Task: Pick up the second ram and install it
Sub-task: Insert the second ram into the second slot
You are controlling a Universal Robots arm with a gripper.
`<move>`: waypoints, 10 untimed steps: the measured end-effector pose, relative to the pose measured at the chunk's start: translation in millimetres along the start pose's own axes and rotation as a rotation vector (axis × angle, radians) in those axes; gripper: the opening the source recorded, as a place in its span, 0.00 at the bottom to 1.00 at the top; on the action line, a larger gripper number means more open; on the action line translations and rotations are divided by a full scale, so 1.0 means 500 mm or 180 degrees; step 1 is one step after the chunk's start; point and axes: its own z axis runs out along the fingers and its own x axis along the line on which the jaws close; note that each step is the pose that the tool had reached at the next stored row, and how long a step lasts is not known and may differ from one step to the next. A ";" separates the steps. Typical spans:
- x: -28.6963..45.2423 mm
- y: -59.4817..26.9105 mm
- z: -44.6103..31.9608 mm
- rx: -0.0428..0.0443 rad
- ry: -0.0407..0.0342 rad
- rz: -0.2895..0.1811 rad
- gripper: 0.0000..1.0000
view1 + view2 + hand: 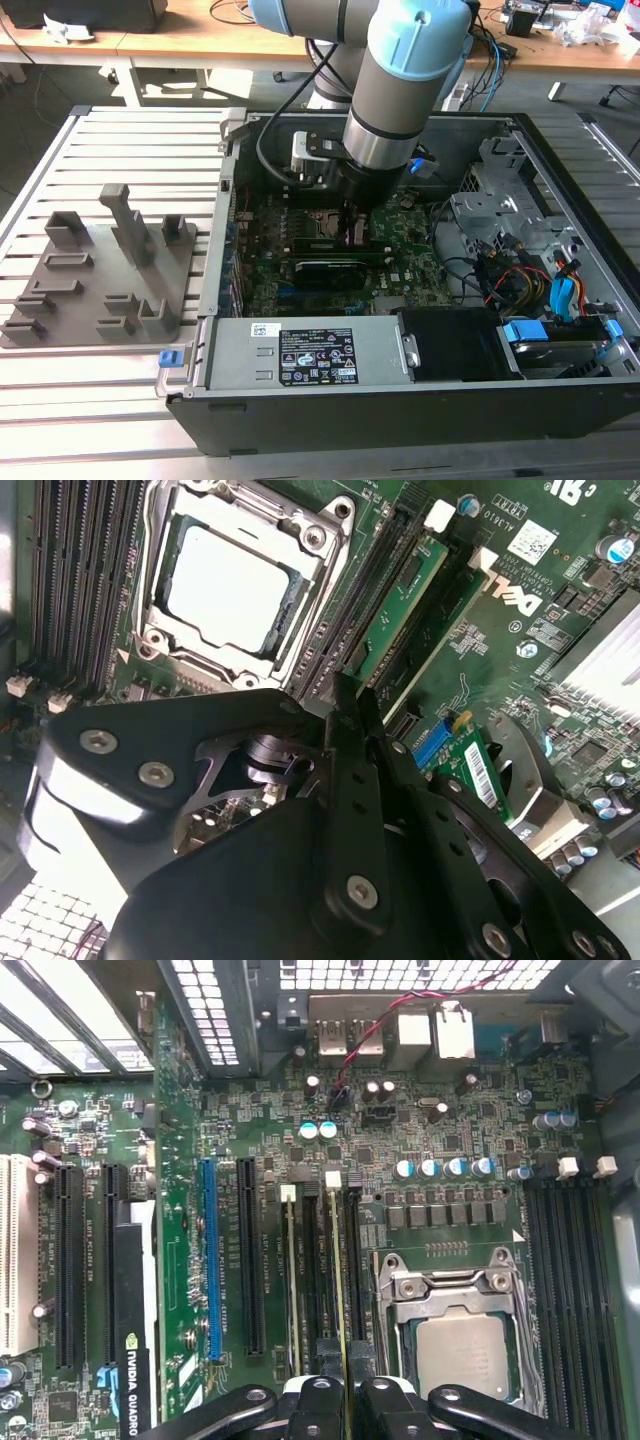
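The second ram [338, 1280] is a thin green stick standing on edge along a memory slot of the motherboard [440, 1110], just beside the CPU socket [460, 1345]. Its green face [400, 598] runs from a white slot latch [440, 515] down to my fingertips. My gripper [350, 1400] is shut on the stick near the middle of its length, one black finger on each side. In the exterior view the gripper [352, 230] reaches down into the open computer case [330, 420], over the middle of the motherboard [405, 265]. Whether the stick sits fully in the slot cannot be told.
Another ram stick [290, 1290] stands in a slot two places further from the socket. A graphics card [325, 272] lies across the board in front of the gripper. Cables and drive bays [540, 290] fill the case on the exterior view's right. A grey holder tray [100, 270] lies outside on the exterior view's left.
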 end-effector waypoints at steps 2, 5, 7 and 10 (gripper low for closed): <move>-0.001 0.000 0.002 0.0002 -0.0003 0.0024 0.14; -0.001 0.000 0.005 0.0003 -0.0004 0.0038 0.14; -0.001 0.000 0.005 0.0003 -0.0004 0.0038 0.14; -0.002 0.000 0.004 0.0004 -0.0006 0.0035 0.14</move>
